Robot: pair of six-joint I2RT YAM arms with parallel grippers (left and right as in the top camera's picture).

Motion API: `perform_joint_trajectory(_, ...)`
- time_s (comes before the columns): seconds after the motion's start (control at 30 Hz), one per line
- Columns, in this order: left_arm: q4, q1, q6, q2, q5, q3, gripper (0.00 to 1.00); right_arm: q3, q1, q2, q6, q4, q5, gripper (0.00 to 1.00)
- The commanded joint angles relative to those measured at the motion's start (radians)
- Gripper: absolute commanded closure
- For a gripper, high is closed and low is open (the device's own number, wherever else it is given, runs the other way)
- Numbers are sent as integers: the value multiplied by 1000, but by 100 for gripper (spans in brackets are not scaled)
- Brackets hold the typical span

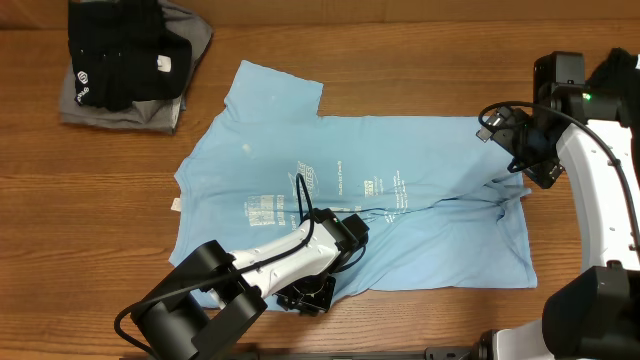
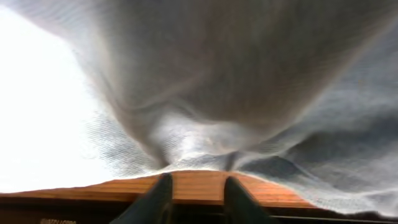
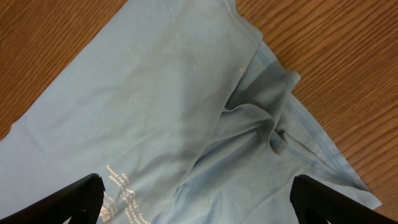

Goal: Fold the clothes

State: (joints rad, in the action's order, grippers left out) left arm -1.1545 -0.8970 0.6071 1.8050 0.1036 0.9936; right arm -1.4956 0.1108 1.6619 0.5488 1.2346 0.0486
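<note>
A light blue T-shirt point(image 1: 400, 200) with white lettering lies spread across the wooden table, print side up. Its right end is rumpled into folds point(image 3: 267, 124). My left gripper point(image 1: 312, 292) is at the shirt's near hem; in the left wrist view its two dark fingers point(image 2: 163, 190) stand close together, and the cloth point(image 2: 199, 143) gathers into a bunch right at their tips. The left gripper point(image 2: 198, 183) is closing on that hem. My right gripper point(image 1: 520, 150) hovers over the shirt's right end, its jaws wide open with nothing between them point(image 3: 199, 199).
A pile of folded black and grey clothes point(image 1: 125, 60) sits at the far left corner. The table's front edge point(image 1: 420, 345) runs close behind the left arm. Bare wood point(image 1: 90, 230) lies left of the shirt.
</note>
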Motion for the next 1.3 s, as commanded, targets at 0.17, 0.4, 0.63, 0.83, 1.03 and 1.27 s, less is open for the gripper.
perform_joint_trajectory(0.17, -54, 16, 6, 14, -60, 55, 96, 3, 3, 68, -6, -4, -7, 0)
perform_joint_trajectory(0.4, -48, 40, -64, 14, -58, 147, 61, 3, 3, 113, -18, -4, -10, 0)
perform_joint_trajectory(0.63, -4, 18, -85, 14, 72, 147, 7, 3, 3, 125, -29, -19, -6, 0)
perform_joint_trajectory(0.83, 10, -43, -88, 14, 80, 129, 7, 3, 3, 125, -29, -23, -6, 0)
perform_joint_trajectory(1.03, 98, -59, -84, 14, 71, 53, 3, 3, 3, 125, -29, -21, -6, 0)
perform_joint_trajectory(1.27, 150, -31, -77, 15, 22, 21, 13, 3, 3, 125, -29, -18, -6, 0)
